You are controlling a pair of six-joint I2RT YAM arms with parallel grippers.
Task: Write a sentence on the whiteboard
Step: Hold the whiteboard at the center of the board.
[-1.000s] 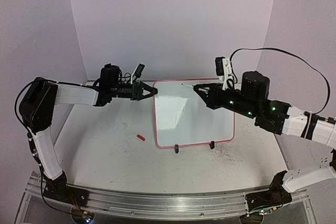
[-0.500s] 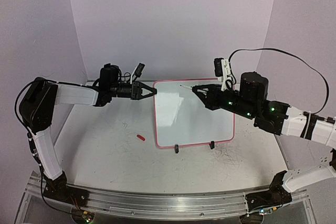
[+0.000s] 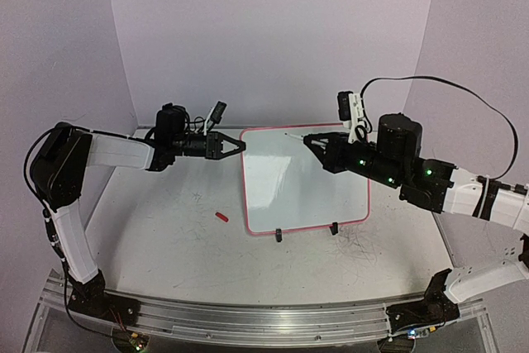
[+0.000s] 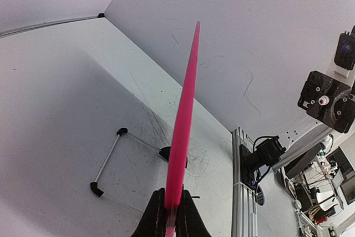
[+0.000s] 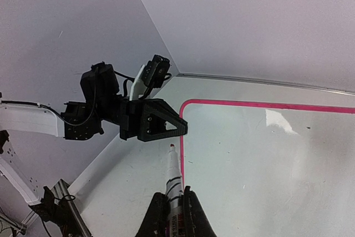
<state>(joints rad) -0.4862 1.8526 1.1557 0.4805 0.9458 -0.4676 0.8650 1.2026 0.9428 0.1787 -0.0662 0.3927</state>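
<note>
Seen from the left wrist, the whiteboard point(image 4: 186, 109) appears edge-on only, as a pink rim line with its face hidden. The marker point(image 5: 173, 165) has its lower barrel cut off between the fingers of the right tool point(image 5: 173, 201), and tip contact with the board cannot be told. The board sits mid-surface point(image 3: 165, 245), its far edge near the back wall, with open room to the left and front. A small red cap point(image 3: 221, 217) lies near its left edge. The left tool point(image 3: 240, 145) is clamped on the far-left rim and the right tool on the marker. The face is glossy white, the rim is red-pink, and two black clip feet point(image 3: 278, 236) stand at the near edge.
</note>
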